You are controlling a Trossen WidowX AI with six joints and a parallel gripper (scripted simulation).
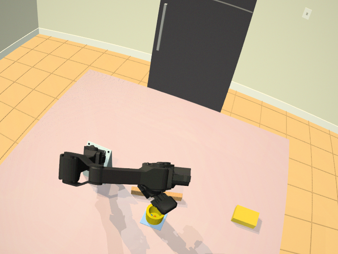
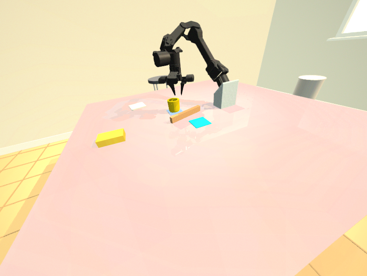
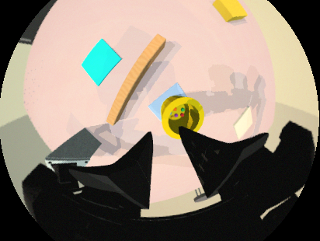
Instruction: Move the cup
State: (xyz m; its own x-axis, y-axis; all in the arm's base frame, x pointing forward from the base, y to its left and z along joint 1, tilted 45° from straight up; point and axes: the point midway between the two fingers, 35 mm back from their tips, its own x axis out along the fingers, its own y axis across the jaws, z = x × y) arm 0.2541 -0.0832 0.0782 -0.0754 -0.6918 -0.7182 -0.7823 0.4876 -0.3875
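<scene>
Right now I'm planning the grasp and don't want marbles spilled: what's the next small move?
Probably lower straight down. The gripper hangs open above the cup, fingertips clear of the rim, holding nothing. The cup stands upright on its pad with marbles inside, so a slow vertical descent should bring the fingers around it without tipping.

Top view high behind arm, exterior opposite, wrist downward, all sharing table (image 2: 207, 178)

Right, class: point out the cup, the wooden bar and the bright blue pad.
cup (image 2: 173, 104): exterior view, on its yellow side wall.
wooden bar (image 2: 185, 114): exterior view, on its long front face.
bright blue pad (image 2: 200, 122): exterior view, on its flat middle.
</scene>
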